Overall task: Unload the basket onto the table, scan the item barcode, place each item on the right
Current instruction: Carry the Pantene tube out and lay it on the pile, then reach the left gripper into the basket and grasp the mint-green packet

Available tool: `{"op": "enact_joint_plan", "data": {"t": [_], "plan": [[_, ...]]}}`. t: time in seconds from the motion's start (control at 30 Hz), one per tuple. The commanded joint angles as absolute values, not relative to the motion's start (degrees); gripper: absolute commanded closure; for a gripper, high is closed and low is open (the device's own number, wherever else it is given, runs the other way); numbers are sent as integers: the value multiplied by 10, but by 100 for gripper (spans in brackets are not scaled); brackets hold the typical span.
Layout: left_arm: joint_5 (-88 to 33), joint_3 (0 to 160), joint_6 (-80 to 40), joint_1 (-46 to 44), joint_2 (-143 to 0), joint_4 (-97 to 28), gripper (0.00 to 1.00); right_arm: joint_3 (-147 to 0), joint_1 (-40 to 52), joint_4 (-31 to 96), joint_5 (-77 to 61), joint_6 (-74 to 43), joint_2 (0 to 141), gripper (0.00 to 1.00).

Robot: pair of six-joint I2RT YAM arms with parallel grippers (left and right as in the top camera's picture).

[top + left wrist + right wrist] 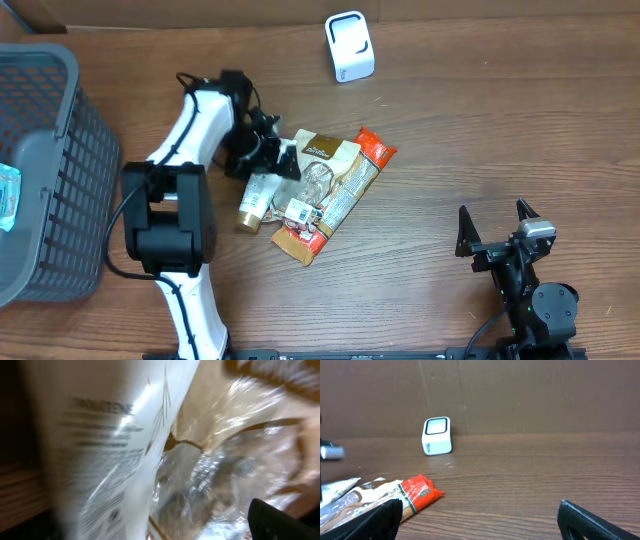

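Now we would close on the white tube [256, 192], lying in the heap of packets [335, 180] left of middle on the surface [480, 140], and turn its barcode toward the scanner [349, 46] by the far edge. Our left jaws stand wide open low over the heap; the right jaws gape wide, empty, near the front-right corner, brown board [520, 395] behind

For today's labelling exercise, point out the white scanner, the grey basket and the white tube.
white scanner [349, 47], overhead view, its top face.
grey basket [90, 170], overhead view, its right wall.
white tube [260, 190], overhead view, its white body.
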State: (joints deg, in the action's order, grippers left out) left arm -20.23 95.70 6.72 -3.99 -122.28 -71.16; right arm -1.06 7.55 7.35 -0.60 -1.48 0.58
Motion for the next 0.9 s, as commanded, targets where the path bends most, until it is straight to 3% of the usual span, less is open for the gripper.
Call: {"op": "enact_joint_plan", "data": {"t": [0.0,0.37,0.63,0.87], "plan": [[-190,1092,33,-17,-1199,-757,1,-17,77,72,-1,-17,2,0],[-38,1517,-53,146,-1139,-941,0,-17,77,72,-1,-17,2,0],[9,1536,-80,365,-1110,-968,0,-17,77,72,-1,-17,2,0],[68,1501,-116,434,-1120,-950,1,-17,77,72,-1,-17,2,0]]}}
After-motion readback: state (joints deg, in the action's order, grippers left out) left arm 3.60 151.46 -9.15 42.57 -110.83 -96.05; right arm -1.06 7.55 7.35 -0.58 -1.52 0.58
